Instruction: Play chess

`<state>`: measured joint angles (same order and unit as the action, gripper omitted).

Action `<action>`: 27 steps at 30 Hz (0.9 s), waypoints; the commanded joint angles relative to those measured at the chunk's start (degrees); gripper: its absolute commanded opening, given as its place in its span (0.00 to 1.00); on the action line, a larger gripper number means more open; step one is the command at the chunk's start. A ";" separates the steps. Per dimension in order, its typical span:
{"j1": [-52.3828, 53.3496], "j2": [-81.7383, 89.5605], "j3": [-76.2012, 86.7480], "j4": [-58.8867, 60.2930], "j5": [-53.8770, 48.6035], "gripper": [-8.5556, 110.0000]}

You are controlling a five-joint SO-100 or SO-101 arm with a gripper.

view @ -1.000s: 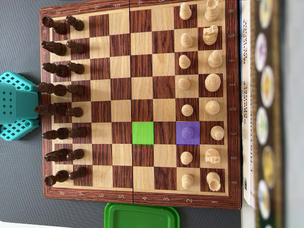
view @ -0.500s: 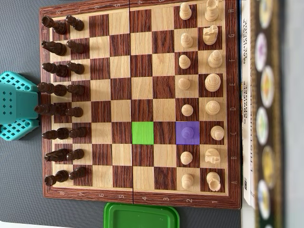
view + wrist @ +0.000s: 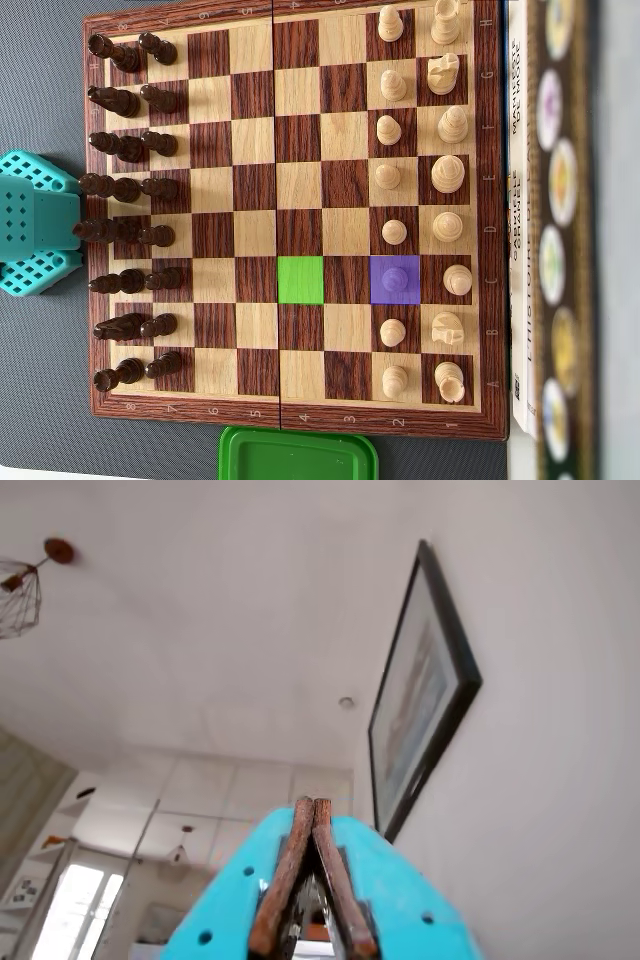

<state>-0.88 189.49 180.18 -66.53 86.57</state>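
In the overhead view a wooden chessboard point(image 3: 290, 120) carries dark pieces point(image 3: 130, 190) in two files at its left edge and light pieces point(image 3: 420, 180) in two files at its right edge. One square is marked green point(image 3: 300, 279) and is bare. Another is marked purple point(image 3: 397, 280) and has a pawn on it. My teal arm point(image 3: 38, 224) sits off the board's left edge. In the wrist view my gripper point(image 3: 312, 802) points up at the ceiling. Its brown fingertips point(image 3: 300, 820) touch, with nothing between them.
A green lidded container point(image 3: 298, 455) lies against the board's lower edge. A book point(image 3: 528, 200) and a blurred patterned strip point(image 3: 560, 240) stand along the right side. The wrist view shows a framed picture point(image 3: 420, 690) on the wall and a wire lamp point(image 3: 18, 595).
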 commanded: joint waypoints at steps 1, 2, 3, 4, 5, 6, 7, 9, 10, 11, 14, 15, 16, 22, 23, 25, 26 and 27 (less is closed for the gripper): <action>0.62 -0.09 0.97 8.79 -0.35 0.07; 0.62 -0.09 0.97 11.51 -0.35 0.07; 0.53 -0.09 0.97 13.97 -0.35 0.07; 0.35 -0.09 0.97 16.44 -0.35 0.07; 0.18 -0.09 0.97 18.98 -0.35 0.07; 0.00 -0.09 0.97 21.62 -0.35 0.07; 0.00 -0.09 0.97 23.91 -0.35 0.07; 0.09 -0.09 0.97 28.30 -0.35 0.07; 0.09 -0.09 0.97 30.94 -0.35 0.07; 0.09 -0.09 0.97 33.40 -0.35 0.07; 0.44 -0.09 0.97 39.73 -0.35 0.07; 0.44 -0.09 0.97 42.28 -0.35 0.07; 0.35 -0.09 0.88 44.74 -0.35 0.07; 0.44 -0.09 -1.05 54.76 -0.44 0.07; 0.44 -0.09 -1.58 56.43 -0.53 0.07; 0.53 -0.09 -2.99 60.47 -2.20 0.07; 0.44 -0.09 -3.87 62.67 -3.25 0.07; 0.35 -0.09 -4.83 64.78 -4.22 0.07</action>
<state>-0.70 188.88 178.86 -5.89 84.20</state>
